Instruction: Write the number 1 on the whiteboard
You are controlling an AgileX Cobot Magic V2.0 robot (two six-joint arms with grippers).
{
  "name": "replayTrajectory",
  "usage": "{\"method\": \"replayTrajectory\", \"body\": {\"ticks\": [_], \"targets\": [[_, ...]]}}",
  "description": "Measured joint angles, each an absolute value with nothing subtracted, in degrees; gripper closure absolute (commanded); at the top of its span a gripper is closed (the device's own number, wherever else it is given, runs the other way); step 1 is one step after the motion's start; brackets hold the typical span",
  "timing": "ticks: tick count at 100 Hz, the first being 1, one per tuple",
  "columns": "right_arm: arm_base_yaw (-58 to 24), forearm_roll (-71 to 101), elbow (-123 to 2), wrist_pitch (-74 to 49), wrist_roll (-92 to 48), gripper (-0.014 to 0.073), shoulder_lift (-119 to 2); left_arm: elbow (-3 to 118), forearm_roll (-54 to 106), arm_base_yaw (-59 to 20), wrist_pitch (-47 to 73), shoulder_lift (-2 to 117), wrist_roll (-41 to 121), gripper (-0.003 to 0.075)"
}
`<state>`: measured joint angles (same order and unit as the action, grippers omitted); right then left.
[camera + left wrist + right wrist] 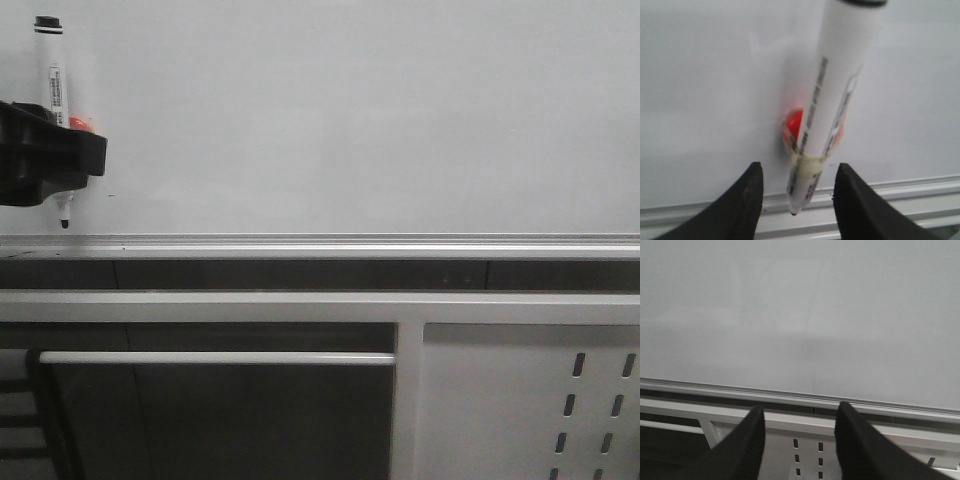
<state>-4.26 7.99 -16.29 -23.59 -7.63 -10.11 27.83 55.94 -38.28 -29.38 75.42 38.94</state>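
The left gripper is open around a white marker pen that stands upright, tip down, just above the silver edge strip of the whiteboard, probably to take it. Its fingers stand apart beside the taped barrel; they do not clamp it yet. The right gripper hangs open, empty. No number 1 is drawn yet.

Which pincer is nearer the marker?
Left. The left pincer has the marker between its fingers; the right pincer shows only bare whiteboard, no marker.
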Motion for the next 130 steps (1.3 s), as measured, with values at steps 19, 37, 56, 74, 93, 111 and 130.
{"method": "replayTrajectory", "body": {"ticks": [19, 37, 56, 74, 93, 111, 130], "targets": [[-4.3, 8.0, -15.7, -23.2, -7.6, 0.0298, -10.2, 28.2, 54.1, -38.3, -31.1, 76.1, 38.6, 0.0424], [-4.3, 8.0, -15.7, -23.0, -7.6, 0.0298, -10.2, 28.2, 54.1, -37.7, -31.1, 78.1, 34.0, 0.0424], [-4.3, 8.0, -15.7, -23.0, -7.6, 0.0298, -10.2, 28.2, 49.7, -37.2, -31.3, 78.9, 29.6, 0.0424], [-4.3, 8.0, -15.7, -23.0, -7.6, 0.0298, -10.2, 28.3, 46.8, -37.2, -32.5, 79.3, 27.5, 0.0424], [-4.3, 8.0, -15.7, -23.0, -7.6, 0.0298, -10.2, 28.3, 46.7, -37.2, -32.7, 81.3, 27.0, 0.0427], [-4.3, 8.0, -15.7, -22.9, -7.6, 0.0298, -10.2, 28.3, 47.0, -37.2, -33.8, 82.2, 24.8, 0.0429], [-4.3, 8.0, -15.7, -22.9, -7.6, 0.0298, -10.2, 28.3, 47.3, -37.2, -34.5, 82.4, 22.8, 0.0537]]}}
